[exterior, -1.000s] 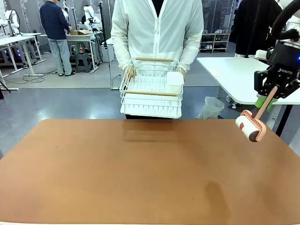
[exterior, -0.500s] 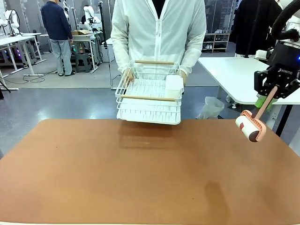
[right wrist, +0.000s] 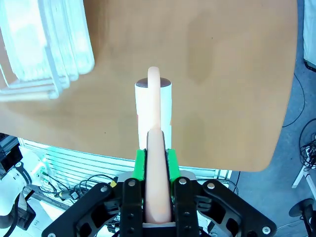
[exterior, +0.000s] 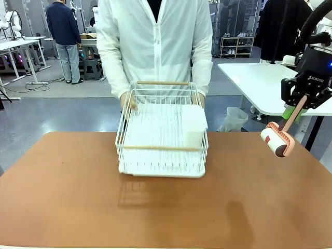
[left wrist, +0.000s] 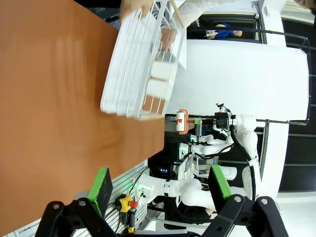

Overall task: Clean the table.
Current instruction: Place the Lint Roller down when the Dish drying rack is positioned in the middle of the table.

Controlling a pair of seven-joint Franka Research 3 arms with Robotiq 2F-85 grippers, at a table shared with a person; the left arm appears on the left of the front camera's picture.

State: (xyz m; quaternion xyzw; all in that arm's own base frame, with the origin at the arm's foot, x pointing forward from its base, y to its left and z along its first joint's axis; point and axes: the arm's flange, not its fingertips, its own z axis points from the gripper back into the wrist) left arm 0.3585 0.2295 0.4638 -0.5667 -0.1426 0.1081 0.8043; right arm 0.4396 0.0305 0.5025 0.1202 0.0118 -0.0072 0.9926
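Right gripper (exterior: 296,108) pinching the lint roller (exterior: 276,141), left gripper (left wrist: 161,186) spread, we should roll the table (exterior: 78,197) flat, clear of the dish rack (exterior: 161,155).

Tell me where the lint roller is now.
In the front view, the lint roller hangs above the right edge of the table, held by the right gripper.

white wire dish rack (exterior: 162,137) with two light wooden rails and a white drip tray, tilted toward camera. white box-shaped cutlery holder (exterior: 193,124) on its right side. person in white zip jacket (exterior: 155,41) holds its far end. pink-handled lint roller (exterior: 277,141), white roll, tilted, far right. white-topped surface (exterior: 254,83) behind it, clear plastic bag (exterior: 232,119) on the floor (exterior: 62,111).
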